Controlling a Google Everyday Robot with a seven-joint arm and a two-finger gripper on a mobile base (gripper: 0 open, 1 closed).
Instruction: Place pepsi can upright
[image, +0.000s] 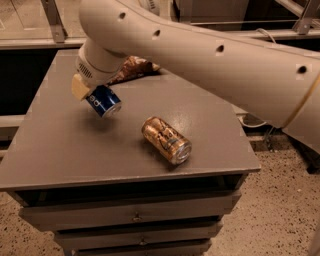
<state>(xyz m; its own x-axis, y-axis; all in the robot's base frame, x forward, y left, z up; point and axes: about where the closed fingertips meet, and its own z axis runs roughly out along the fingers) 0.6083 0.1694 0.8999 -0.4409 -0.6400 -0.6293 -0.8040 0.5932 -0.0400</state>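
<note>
Dark blue metal with white lettering and a silver end turned toward the camera: the pepsi can (104, 101) is hanging tilted over the left rear part of the grey worktop (55, 155), and it is casting a shadow on the surface under it. The gripper (90, 94) is reaching down from the cream arm (210, 55) and is clamping the can at its upper end. One pale yellow finger pad (78, 88) is showing on the can's left side, while the other is hiding behind it.

Judging from this, the pick-up is done and the can is off the surface. What is left is turning it until its axis is standing vertical, lowering it onto a silver end and letting go. The visible side is looking smooth and undented, and the round logo is not facing this way.

Well apart, toward the front right, a gold-brown can (166, 140) is lying on its side. A crumpled brown bag (131, 68) is sitting behind the arm.
</note>
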